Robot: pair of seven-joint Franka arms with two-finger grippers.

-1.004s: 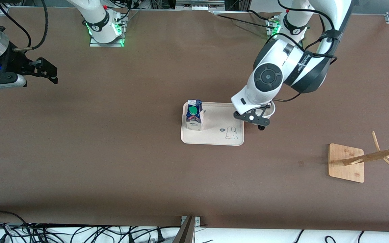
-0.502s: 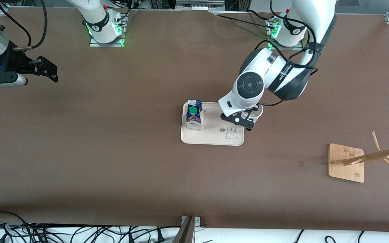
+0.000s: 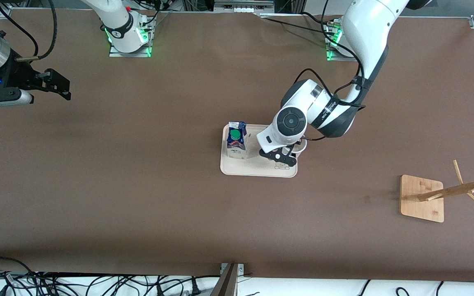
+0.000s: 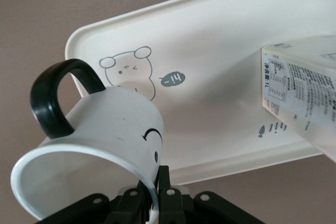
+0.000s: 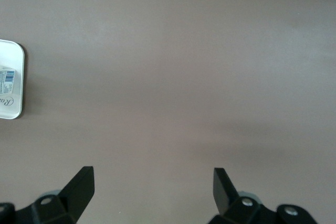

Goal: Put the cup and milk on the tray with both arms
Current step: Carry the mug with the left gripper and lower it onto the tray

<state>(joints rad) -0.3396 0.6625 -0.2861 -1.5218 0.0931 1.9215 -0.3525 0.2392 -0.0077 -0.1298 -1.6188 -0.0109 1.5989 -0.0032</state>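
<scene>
The cream tray (image 3: pixel 253 169) lies mid-table. The milk carton (image 3: pixel 237 139) with its green cap stands on the tray's end toward the right arm. My left gripper (image 3: pixel 280 157) is shut on the rim of the white cup (image 4: pixel 100 129) and holds it tilted over the tray's rabbit drawing (image 4: pixel 128 69). In the left wrist view the cup's black handle (image 4: pixel 50 98) and part of its smiley face show, with the tray (image 4: pixel 210 51) and the carton (image 4: pixel 302 93) below. My right gripper (image 3: pixel 58 88) is open and empty, waiting over bare table near the right arm's end; it shows in its wrist view (image 5: pixel 152 182).
A wooden rack with a square base (image 3: pixel 421 198) and slanted pegs stands toward the left arm's end, nearer the front camera. Cables run along the table's front edge (image 3: pixel 97 283). A corner of the tray (image 5: pixel 10 80) shows in the right wrist view.
My left arm has carried the cup from beside the tray's edge to over the tray, above the rabbit drawing. The right arm has not moved.
</scene>
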